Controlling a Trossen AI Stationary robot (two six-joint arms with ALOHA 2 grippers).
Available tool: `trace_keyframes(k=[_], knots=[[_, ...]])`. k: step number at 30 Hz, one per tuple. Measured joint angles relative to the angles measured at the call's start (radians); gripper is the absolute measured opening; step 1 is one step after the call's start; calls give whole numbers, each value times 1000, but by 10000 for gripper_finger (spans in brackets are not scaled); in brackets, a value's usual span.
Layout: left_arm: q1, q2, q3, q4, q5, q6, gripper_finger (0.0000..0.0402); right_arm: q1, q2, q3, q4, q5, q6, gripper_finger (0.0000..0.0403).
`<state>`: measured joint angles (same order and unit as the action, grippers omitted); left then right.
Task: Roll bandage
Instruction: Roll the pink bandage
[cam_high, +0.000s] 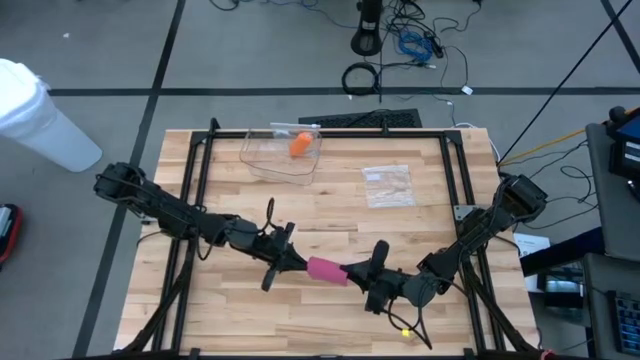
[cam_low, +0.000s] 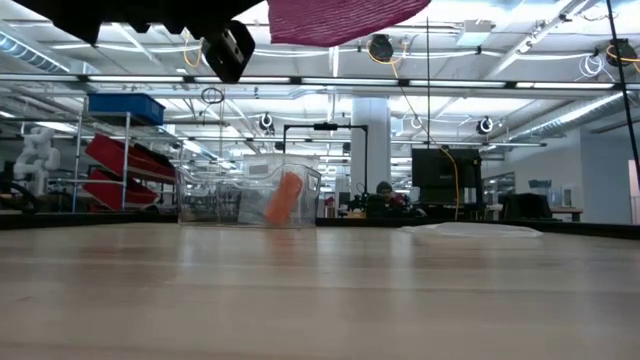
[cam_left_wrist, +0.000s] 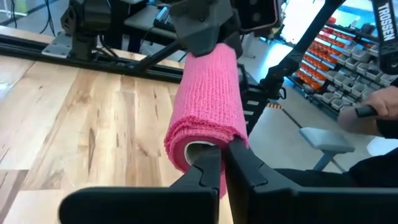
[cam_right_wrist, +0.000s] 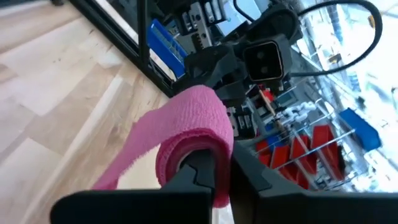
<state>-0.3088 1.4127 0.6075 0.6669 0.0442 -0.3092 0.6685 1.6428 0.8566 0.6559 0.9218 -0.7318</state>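
- Pink woven elastic bandage roll (cam_high: 327, 270): cylindrical, lying horizontally, raised clear of the wooden counter (cam_high: 330, 210) near its front middle.
- Hollow core visible at both ends.
- Outer layer not fully wound: a loose tail hangs off one side (cam_right_wrist: 127, 158).

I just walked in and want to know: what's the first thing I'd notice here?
The bright pink bandage roll, held up off the wooden table near its front, the left gripper shut on one end and the right gripper shut on the other. Farther back sits a clear box with something orange inside.
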Motion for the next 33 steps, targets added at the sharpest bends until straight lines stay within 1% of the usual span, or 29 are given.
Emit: trace_keyframes(k=[2,5,9,13,16,19,22,26,30,33], knots=[[0,2,0,0,-7,7,9,0,0,0,-1,0,59,9],[0,-4,0,0,-10,59,17,0,0,0,-4,3,173,8],[-1,-19,0,1,-9,122,38,0,0,2,-3,17,388,7],[-1,-33,0,2,-8,134,60,-1,-1,2,-1,16,571,7],[-10,-40,0,4,-8,136,64,-4,-1,3,0,11,684,7],[-21,-42,0,3,-3,155,65,-16,-1,3,-5,-22,804,6],[-33,-52,-1,-1,7,196,65,-37,-3,3,-12,-97,924,6],[-57,-55,-2,-2,15,275,65,-61,-11,3,-40,-174,1023,6],[-73,-55,-2,-1,0,333,66,-72,-37,3,-74,-182,1056,6],[-74,-55,-2,-1,-41,374,66,-75,-54,3,-95,-196,1067,6]])
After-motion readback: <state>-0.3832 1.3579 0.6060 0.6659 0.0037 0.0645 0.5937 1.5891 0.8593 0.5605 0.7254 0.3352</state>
